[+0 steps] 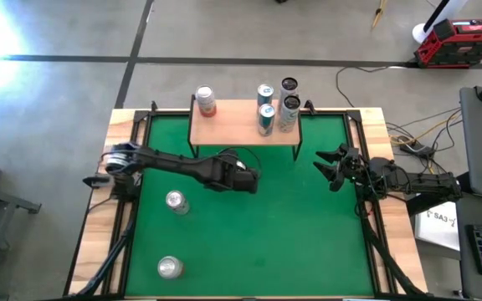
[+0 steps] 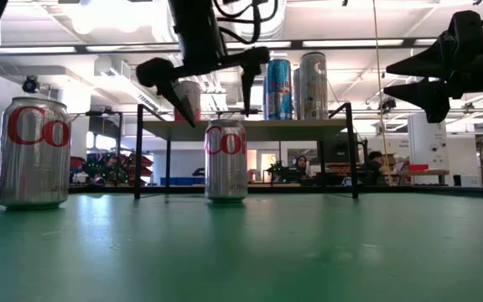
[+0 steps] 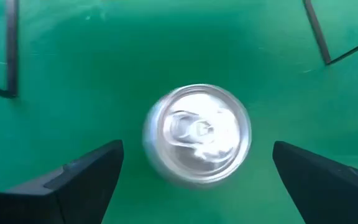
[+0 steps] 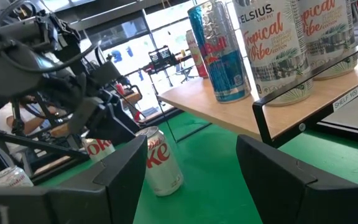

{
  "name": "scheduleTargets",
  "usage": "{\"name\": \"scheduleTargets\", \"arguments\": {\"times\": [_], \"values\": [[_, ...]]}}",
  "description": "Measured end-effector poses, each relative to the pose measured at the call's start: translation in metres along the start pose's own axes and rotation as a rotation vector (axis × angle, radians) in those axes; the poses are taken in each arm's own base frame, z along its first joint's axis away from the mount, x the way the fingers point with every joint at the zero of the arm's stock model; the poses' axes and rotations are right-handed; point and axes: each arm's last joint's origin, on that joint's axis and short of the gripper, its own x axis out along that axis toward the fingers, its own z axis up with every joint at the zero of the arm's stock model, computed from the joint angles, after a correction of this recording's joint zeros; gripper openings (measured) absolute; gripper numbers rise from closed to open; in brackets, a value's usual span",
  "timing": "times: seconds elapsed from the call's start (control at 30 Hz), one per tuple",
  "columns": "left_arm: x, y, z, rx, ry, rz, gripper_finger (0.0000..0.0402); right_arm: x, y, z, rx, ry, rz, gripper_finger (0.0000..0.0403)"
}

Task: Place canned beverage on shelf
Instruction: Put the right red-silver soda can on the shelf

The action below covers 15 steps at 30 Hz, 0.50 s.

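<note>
The left end effector, fingers wide open and empty, hovers above an upright silver soda can on the green surface, so the pick-up step is in hand and the next move calls for lowering around the can and closing, while the right end effector waits half open and empty near the light wooden black-legged shelf.

Bright ceiling lights glare overhead; the can top looks blurred

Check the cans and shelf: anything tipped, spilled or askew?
Nothing stands out. The five cans on the shelf stand upright, and so do the three on the green mat: one under the left tool, which is open, one to the left of it, and one near the front edge. No spills or dents show.
</note>
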Motion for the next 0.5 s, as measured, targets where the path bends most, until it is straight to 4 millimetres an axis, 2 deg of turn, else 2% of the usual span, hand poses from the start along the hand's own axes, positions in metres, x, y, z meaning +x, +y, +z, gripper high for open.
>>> {"name": "scheduleTargets", "arguments": {"times": [0.3,0.5], "values": [[0.027,-0.019,-0.015,-0.096,-0.018,0.125,0.0398,0.0,0.0,0.0,0.0,-0.001,0.0,0.0238],[0.033,-0.037,-0.016,-0.125,-0.073,0.197,0.0396,0.0,0.0,0.0,0.0,0.0,0.0,0.0238]]}}
